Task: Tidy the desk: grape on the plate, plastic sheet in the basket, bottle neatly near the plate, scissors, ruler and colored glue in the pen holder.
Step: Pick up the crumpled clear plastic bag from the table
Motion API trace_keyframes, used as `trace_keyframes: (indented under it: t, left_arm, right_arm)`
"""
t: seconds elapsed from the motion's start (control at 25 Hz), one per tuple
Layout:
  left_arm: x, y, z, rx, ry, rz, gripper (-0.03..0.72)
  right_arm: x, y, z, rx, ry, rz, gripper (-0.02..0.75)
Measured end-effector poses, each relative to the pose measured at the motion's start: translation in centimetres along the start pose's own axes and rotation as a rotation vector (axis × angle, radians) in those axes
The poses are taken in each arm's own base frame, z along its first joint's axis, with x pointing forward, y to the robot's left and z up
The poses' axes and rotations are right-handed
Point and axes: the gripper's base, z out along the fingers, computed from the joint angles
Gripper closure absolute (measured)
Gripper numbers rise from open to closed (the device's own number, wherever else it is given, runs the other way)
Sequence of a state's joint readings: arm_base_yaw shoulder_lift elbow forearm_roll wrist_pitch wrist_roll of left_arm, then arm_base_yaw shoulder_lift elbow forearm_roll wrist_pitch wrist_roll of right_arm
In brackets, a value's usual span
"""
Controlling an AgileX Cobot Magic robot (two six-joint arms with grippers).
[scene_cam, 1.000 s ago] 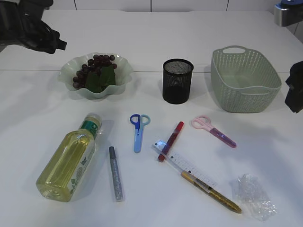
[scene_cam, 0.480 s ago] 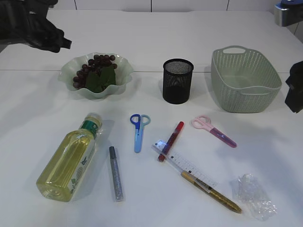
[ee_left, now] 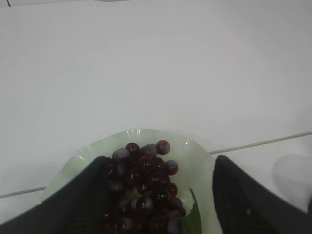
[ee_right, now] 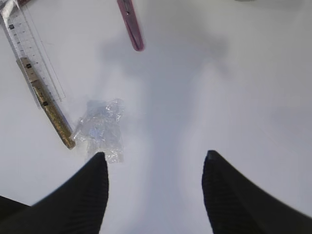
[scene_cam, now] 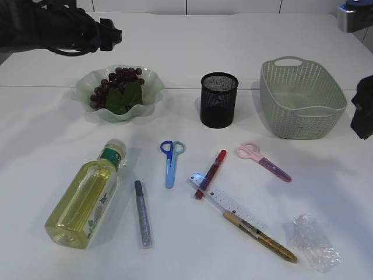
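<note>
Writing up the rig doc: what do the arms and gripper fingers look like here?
The left arm is black; the right arm is silver-grey with a blue band above its black gripper. The left arm looks bulky, with dark cabling along it. Left gripper and right gripper each have two broad, matte black fingers tapering to rounded tips. No markings visible.

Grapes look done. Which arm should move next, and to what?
Probably the right gripper: shift it left and lower it onto the plastic sheet. Its jaws are open and empty, and the sheet lies just ahead of its left fingertip, loose on the table beside the gold glue pen. The basket sits on that same side.
</note>
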State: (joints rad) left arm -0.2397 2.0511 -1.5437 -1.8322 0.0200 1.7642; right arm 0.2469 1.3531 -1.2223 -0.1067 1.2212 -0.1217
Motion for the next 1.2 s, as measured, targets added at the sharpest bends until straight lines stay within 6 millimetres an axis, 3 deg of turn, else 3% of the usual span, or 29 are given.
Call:
trace_keyframes:
  t: [0.4,0.88,1.2]
  left_arm:
    - [-0.6,-2.4,-0.5,0.266,-0.011,-0.262,0.227]
    - [-0.1,-3.5,-2.6,0.367,0.202,-0.086,0.233]
    - [0.0,-3.1,-5.0,0.303,0.403,-0.015,0.233]
  right_arm:
    - [0.0,0.0,0.0,0.000,0.000,0.000,0.261]
    - [0.0,0.0,0.0,0.000,0.000,0.000,0.261]
    - [0.0,0.1,0.0,-0.014,0.000,0.005,0.261]
